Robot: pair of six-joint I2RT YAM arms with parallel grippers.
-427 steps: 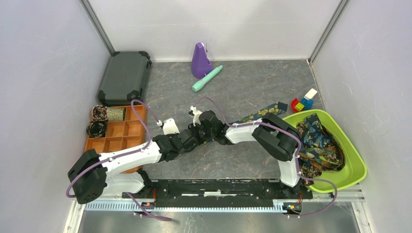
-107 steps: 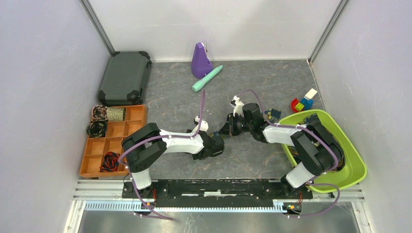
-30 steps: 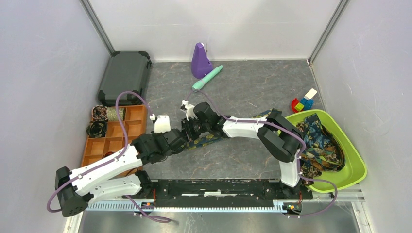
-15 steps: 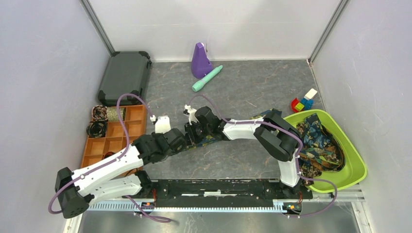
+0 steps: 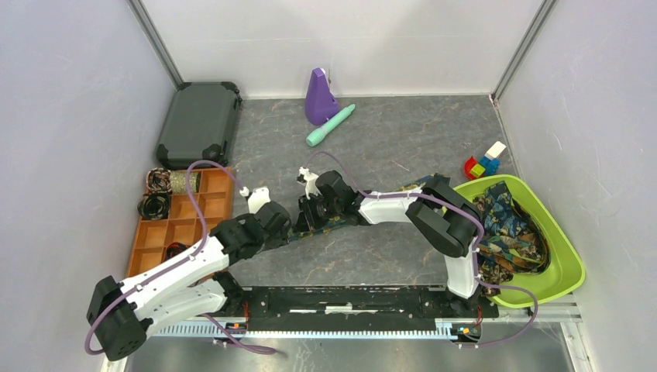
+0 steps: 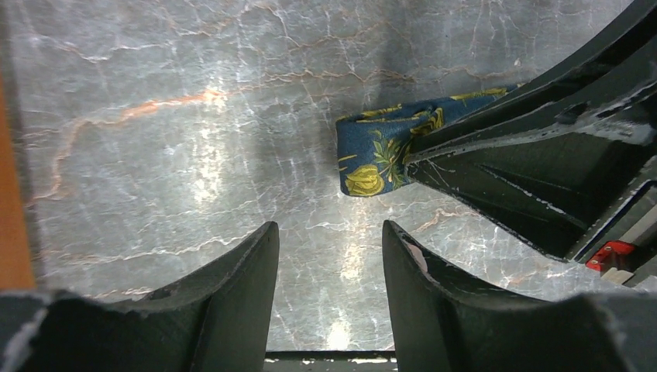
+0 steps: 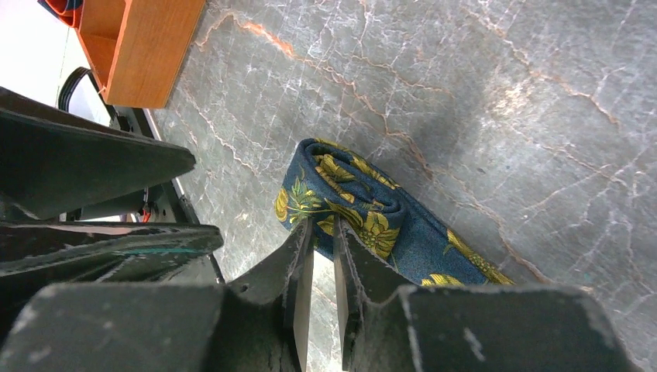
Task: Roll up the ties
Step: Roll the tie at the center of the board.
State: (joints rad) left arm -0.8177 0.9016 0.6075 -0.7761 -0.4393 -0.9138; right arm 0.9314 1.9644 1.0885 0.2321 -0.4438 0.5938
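Two arms worked over one grey, marble-veined table (image 5: 387, 139). One tie (image 7: 352, 203) lay on it near the centre, running off toward 2 o'clock as a flat, narrow strip. It was soft navy cloth printed with yellow-gold flowers and leaves. Its 8 o'clock end was turned over on itself into a small, loose roll of a couple of layers, lying on the table.

The right gripper (image 7: 321, 225) had its two dark, scuffed fingers pressed almost together, pinching the edge of that rolled end. The left gripper (image 6: 329, 229) stood spread just beside the roll on its 8 o'clock side, with only bare table between its fingers and the tie apart from them.

At 9 o'clock sat one orange wooden tray (image 5: 188, 208) split into square compartments. At least three coils (image 5: 155, 206) lay in it, dark and tightly wound, and one was partly hidden by the left arm. At 3 o'clock one glossy lime plastic basin (image 5: 569, 267) held a tangled heap of ties (image 5: 507, 229), too jumbled to count.

One hard, dark, ribbed case (image 5: 197, 124) lay at 10 o'clock. One smooth teal pen (image 5: 331, 125) lay near 12. A small cluster of coloured blocks (image 5: 484, 163) sat at 2 o'clock, just beyond the basin.
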